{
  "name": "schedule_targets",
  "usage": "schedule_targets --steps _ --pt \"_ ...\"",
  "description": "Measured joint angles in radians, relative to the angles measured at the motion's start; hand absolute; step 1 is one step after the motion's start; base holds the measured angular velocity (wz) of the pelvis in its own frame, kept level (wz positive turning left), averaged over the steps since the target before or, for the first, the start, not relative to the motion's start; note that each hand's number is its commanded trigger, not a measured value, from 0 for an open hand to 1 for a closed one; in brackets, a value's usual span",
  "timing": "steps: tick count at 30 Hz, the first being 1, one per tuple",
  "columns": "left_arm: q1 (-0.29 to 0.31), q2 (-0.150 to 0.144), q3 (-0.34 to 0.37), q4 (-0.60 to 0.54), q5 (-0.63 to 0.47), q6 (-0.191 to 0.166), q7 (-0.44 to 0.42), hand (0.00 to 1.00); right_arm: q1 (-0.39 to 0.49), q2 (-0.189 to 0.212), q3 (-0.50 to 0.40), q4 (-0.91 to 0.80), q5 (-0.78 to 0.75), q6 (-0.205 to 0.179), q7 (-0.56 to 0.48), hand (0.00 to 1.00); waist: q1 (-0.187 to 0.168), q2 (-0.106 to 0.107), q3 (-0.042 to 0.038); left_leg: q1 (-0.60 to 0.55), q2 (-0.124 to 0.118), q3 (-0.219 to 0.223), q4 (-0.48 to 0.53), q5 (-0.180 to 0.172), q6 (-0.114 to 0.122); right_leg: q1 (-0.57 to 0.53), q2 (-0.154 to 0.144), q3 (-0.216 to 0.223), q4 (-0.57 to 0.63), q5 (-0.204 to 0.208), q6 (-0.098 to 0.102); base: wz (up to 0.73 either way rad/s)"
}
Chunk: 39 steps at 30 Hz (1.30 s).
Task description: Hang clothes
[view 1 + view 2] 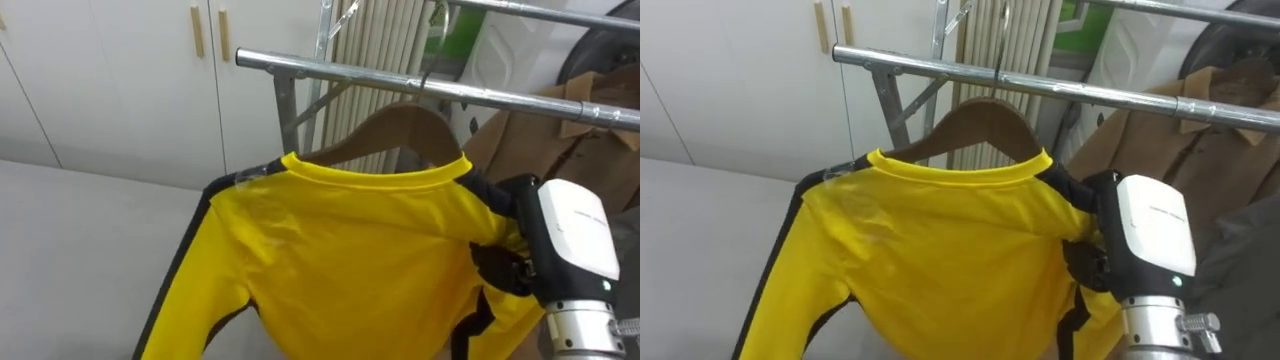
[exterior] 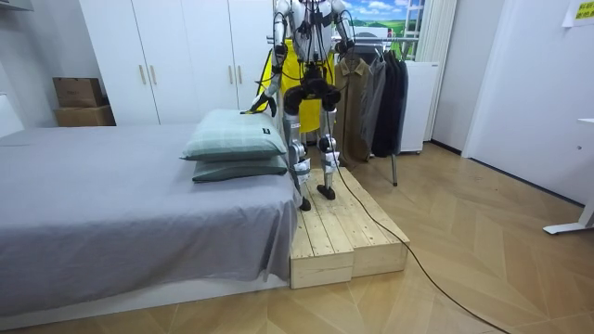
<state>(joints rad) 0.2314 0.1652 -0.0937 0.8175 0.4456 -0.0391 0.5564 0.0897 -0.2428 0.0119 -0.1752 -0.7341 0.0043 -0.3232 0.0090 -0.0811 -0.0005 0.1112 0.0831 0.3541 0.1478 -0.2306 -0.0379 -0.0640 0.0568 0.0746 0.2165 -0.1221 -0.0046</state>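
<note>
Right hand (image 1: 560,235) is held at shirt's (image 1: 350,250) 3 o'clock shoulder; finger closure cannot be determined. If tugged, hanger (image 1: 400,125) may be unhooked from rail (image 1: 330,68).

Metal clothes rail (image 1: 340,72), on it a wooden hanger (image 1: 400,125) in a yellow shirt (image 1: 370,250), brown coat (image 1: 570,145) alongside.

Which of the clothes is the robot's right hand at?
The yellow shirt on the wooden hanger: the right hand is held at its shoulder, though whether its fingers are closed cannot be determined. The brown jacket beside it on the rail hangs untouched.
</note>
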Motion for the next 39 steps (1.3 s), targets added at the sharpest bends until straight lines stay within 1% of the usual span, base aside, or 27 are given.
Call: schedule_targets --steps 3,6,9,11,14,17,18,20,23,24,26,27,29,31,33,34,35,36,37,38,39 --pt "0.002 0.000 0.001 0.011 0.000 -0.008 0.000 0.00 0.000 -0.014 -0.003 0.000 0.105 -0.001 0.021 1.00 0.001 0.000 0.0001 0.005 0.001 0.000 0.000 0.000 -0.001 0.006 0.001 0.001 -0.001 0.000 0.000 0.00" --pt "0.001 0.003 0.003 0.024 0.000 -0.015 0.001 0.00 0.000 -0.049 -0.004 0.000 0.233 -0.002 0.046 1.00 0.004 0.000 0.0003 0.012 0.003 -0.001 0.000 0.000 -0.001 0.017 0.002 0.001 -0.013 0.001 -0.002 0.00" --pt "0.001 0.002 0.014 0.029 0.021 -0.014 0.000 0.00 0.000 -0.068 -0.005 0.000 0.290 -0.001 0.070 1.00 0.004 0.001 0.0007 0.018 0.005 -0.005 0.000 0.000 -0.001 0.024 0.004 -0.002 -0.014 0.001 -0.002 0.00" --pt "0.002 0.003 0.015 0.029 0.029 -0.012 0.000 0.00 -0.001 -0.070 -0.005 0.000 0.303 -0.001 0.088 1.00 0.005 0.001 0.0009 0.018 0.006 -0.005 -0.002 0.001 -0.003 0.025 0.005 -0.002 -0.015 0.001 -0.002 0.00" --pt "0.000 0.002 0.024 0.029 0.030 -0.010 -0.001 0.00 -0.017 -0.072 -0.011 0.000 0.332 0.011 0.132 1.00 0.007 0.000 0.0013 0.019 0.007 -0.004 -0.002 0.003 -0.006 0.024 0.007 -0.001 -0.014 0.002 -0.003 0.00" --pt "-0.004 -0.002 0.046 0.032 0.047 -0.009 -0.003 0.00 -0.030 -0.076 -0.032 0.005 0.365 0.019 0.164 1.00 0.024 -0.003 0.0032 0.021 0.008 -0.004 -0.002 0.005 -0.009 0.025 0.009 0.000 -0.015 0.002 -0.004 0.00" --pt "-0.007 -0.001 0.047 0.035 0.047 -0.009 -0.002 0.00 -0.042 -0.079 -0.033 0.019 0.397 0.020 0.174 1.00 0.027 -0.007 0.0055 0.021 0.009 -0.004 -0.002 0.006 -0.011 0.022 0.009 -0.001 -0.014 0.002 -0.005 0.00" --pt "-0.014 -0.002 0.048 0.037 0.047 -0.008 0.000 0.00 -0.069 -0.079 -0.033 0.048 0.426 0.020 0.194 1.00 0.028 -0.010 0.0075 0.020 0.009 -0.005 -0.002 0.006 -0.011 0.018 0.009 -0.002 -0.015 0.003 -0.008 0.00" --pt "-0.022 -0.002 0.050 0.045 0.049 -0.005 0.000 0.00 -0.103 -0.079 -0.032 0.084 0.429 0.026 0.222 1.00 0.034 -0.011 0.0075 0.019 0.009 -0.005 -0.002 0.006 -0.011 0.016 0.009 -0.001 -0.014 0.003 -0.009 0.00" --pt "-0.024 -0.003 0.050 0.042 0.050 -0.003 0.000 0.00 -0.115 -0.079 -0.033 0.096 0.429 0.039 0.232 1.00 0.039 -0.011 0.0071 0.019 0.009 -0.006 -0.002 0.006 -0.011 0.017 0.009 -0.002 -0.014 0.003 -0.009 0.00" --pt "-0.026 -0.012 0.052 0.028 0.057 0.011 -0.002 0.00 -0.122 -0.079 -0.033 0.119 0.428 0.045 0.235 1.00 0.051 -0.012 0.0067 0.019 0.009 -0.007 -0.002 0.006 -0.011 0.023 0.009 -0.005 -0.014 0.003 -0.009 0.03" --pt "-0.026 -0.019 0.059 0.020 0.075 0.019 -0.006 0.00 -0.126 -0.079 -0.033 0.129 0.428 0.056 0.242 1.00 0.055 -0.012 0.0066 0.019 0.009 -0.014 -0.002 0.006 -0.011 0.025 0.009 -0.009 -0.014 0.003 -0.009 0.09" --pt "-0.020 -0.021 0.065 0.001 0.103 0.035 -0.022 0.00 -0.140 -0.079 -0.033 0.155 0.428 0.072 0.255 1.00 0.055 -0.012 0.0063 0.019 0.009 -0.029 -0.002 0.006 -0.011 0.029 0.007 -0.023 -0.014 0.003 -0.009 0.15" --pt "-0.020 -0.022 0.067 -0.007 0.111 0.043 -0.028 0.00 -0.182 -0.079 -0.033 0.223 0.431 0.077 0.262 1.00 0.057 -0.013 0.0054 0.020 0.010 -0.032 -0.002 0.007 -0.011 0.032 0.006 -0.028 -0.013 0.003 -0.009 0.08" --pt "-0.019 -0.024 0.073 -0.022 0.114 0.053 -0.029 0.00 -0.236 -0.080 -0.033 0.316 0.448 0.088 0.262 1.00 0.066 -0.015 0.0046 0.021 0.010 -0.032 -0.001 0.007 -0.011 0.033 0.004 -0.030 -0.013 0.003 -0.009 0.00" --pt "-0.020 -0.027 0.078 -0.023 0.114 0.054 -0.029 0.00 -0.246 -0.080 -0.033 0.335 0.449 0.093 0.262 1.00 0.070 -0.015 0.0042 0.020 0.010 -0.033 -0.001 0.007 -0.012 0.034 0.004 -0.033 -0.013 0.003 -0.009 0.06" --pt "-0.020 -0.033 0.094 -0.025 0.113 0.058 -0.028 0.00 -0.266 -0.080 -0.033 0.366 0.449 0.107 0.262 1.00 0.072 -0.016 0.0035 0.018 0.010 -0.038 0.001 0.007 -0.012 0.033 0.002 -0.040 -0.013 0.002 -0.010 0.11" --pt "-0.019 -0.033 0.095 -0.025 0.112 0.066 -0.027 0.00 -0.287 -0.080 -0.033 0.396 0.452 0.122 0.262 1.00 0.075 -0.018 0.0031 0.016 0.009 -0.044 0.003 0.007 -0.012 0.031 0.000 -0.045 -0.013 0.002 -0.012 0.12" --pt "-0.018 -0.033 0.096 -0.024 0.112 0.070 -0.026 0.00 -0.298 -0.082 -0.033 0.412 0.455 0.129 0.262 1.00 0.078 -0.019 0.0027 0.016 0.009 -0.045 0.004 0.007 -0.012 0.028 0.000 -0.046 -0.013 0.001 -0.013 0.08" --pt "-0.016 -0.033 0.104 -0.024 0.112 0.075 -0.024 0.00 -0.321 -0.083 -0.033 0.441 0.455 0.143 0.264 1.00 0.083 -0.023 -0.0001 0.015 0.009 -0.047 0.004 0.008 -0.013 0.027 -0.001 -0.049 -0.012 -0.002 -0.016 0.05" --pt "-0.015 -0.033 0.117 -0.025 0.112 0.080 -0.024 0.00 -0.339 -0.084 -0.033 0.451 0.455 0.155 0.270 1.00 0.087 -0.027 -0.0001 0.015 0.009 -0.050 0.004 0.009 -0.015 0.027 -0.001 -0.051 -0.012 -0.002 -0.018 0.06"
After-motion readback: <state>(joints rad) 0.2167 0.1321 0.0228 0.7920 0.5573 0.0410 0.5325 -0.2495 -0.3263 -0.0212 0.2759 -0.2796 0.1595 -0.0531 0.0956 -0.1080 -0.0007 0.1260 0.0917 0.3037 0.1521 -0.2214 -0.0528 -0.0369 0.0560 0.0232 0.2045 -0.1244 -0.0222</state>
